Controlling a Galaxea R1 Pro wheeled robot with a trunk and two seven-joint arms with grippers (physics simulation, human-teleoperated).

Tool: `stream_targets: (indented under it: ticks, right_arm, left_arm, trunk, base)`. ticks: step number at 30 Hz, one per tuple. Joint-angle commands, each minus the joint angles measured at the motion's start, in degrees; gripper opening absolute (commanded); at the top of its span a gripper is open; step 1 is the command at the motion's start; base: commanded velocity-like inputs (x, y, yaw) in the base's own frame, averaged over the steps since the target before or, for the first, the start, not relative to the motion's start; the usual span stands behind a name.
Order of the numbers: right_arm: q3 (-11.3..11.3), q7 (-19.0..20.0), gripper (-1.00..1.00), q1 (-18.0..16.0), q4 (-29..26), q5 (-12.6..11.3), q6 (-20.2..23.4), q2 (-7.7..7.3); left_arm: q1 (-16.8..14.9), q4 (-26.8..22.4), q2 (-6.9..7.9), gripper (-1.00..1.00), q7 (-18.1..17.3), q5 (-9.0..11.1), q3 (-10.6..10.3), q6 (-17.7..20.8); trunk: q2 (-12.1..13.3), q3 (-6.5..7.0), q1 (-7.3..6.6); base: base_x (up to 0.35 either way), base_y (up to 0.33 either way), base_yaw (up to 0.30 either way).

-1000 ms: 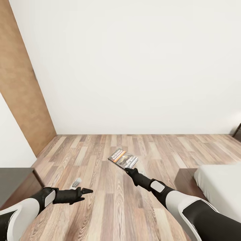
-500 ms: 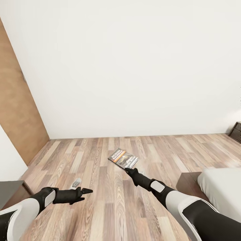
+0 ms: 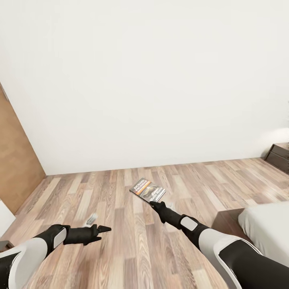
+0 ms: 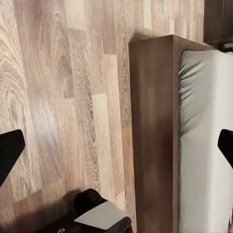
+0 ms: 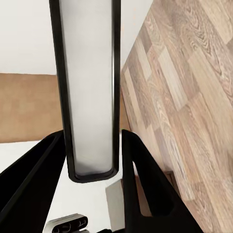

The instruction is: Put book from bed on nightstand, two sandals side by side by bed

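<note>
Right hand [image 3: 153, 204] clamped on the book [image 3: 147, 190], holding it out over the wooden floor [image 3: 120, 241]; left hand [image 3: 105, 229] empty, fingers apart. Bed [image 3: 267, 228] sits at the right, and a dark nightstand [image 3: 279, 156] far off by the wall.

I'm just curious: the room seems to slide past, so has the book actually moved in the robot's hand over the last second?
No. The book sits at the same spot above the right gripper and arm. The wall, door and bed shifted because the camera turned.
</note>
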Motion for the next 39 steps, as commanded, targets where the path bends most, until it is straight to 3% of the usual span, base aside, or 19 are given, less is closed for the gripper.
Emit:
stream_targets:
  ticks: [1,39]
  right_arm:
    - [0.1,0.2,-1.00,-0.1,0.1,-0.8,0.4,0.03]
    - [0.1,0.2,-1.00,-0.1,0.1,-0.8,0.4,0.01]
  left_arm:
    - [0.0,0.0,0.01,1.00,-0.2,-0.4,0.4,0.5]
    - [0.0,0.0,0.36,1.00,-0.5,-0.3,0.4,0.5]
  trunk:
    - [0.0,-0.05,0.02]
    - [0.0,-0.05,0.02]
  base:
    - [0.257,0.162,-0.145]
    - [0.256,0.163,-0.137]
